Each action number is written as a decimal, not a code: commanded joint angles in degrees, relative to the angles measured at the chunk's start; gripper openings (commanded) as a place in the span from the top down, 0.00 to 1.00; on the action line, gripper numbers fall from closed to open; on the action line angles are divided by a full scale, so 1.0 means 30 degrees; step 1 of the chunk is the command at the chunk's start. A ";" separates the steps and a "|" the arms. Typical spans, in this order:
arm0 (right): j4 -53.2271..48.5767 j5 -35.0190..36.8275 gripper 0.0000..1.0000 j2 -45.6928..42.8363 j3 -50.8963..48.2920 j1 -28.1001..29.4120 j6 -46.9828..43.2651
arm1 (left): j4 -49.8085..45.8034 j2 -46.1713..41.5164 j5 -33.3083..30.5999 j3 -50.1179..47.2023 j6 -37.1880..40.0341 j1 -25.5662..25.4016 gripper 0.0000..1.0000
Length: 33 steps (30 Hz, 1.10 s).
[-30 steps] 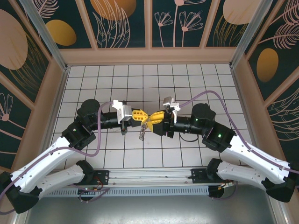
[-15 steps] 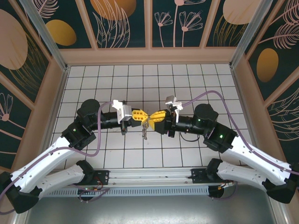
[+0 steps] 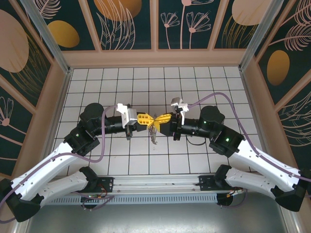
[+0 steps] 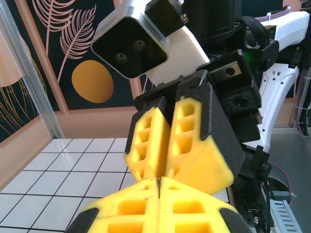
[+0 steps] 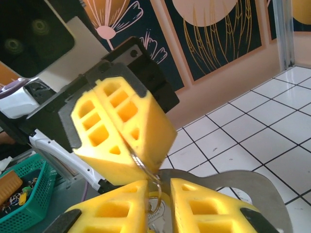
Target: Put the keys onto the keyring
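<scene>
Tightly shut, left tool pinches keyring, which threads slightly parted right tool.

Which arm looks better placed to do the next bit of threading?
Probably the right: the left gripper is shut on the keyring, steadying it, while the right gripper meets it tip to tip, fingers flanking the wire.

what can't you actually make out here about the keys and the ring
- top external: the keys dangling mid-table are too small to count or to see if any is threaded.
- left wrist: the left gripper's shut pads hide all but a thin metal edge.
- right wrist: the keyring wire runs into yellow pads; a silvery flat piece by the right gripper is blurred and cut off at the bottom edge.
</scene>
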 commanded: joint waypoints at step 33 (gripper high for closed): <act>-0.2026 -0.0589 1.00 0.0747 0.1291 -0.2196 -0.1279 | 0.1540 -0.0503 0.1772 0.0382 -0.0088 -0.0076 1.00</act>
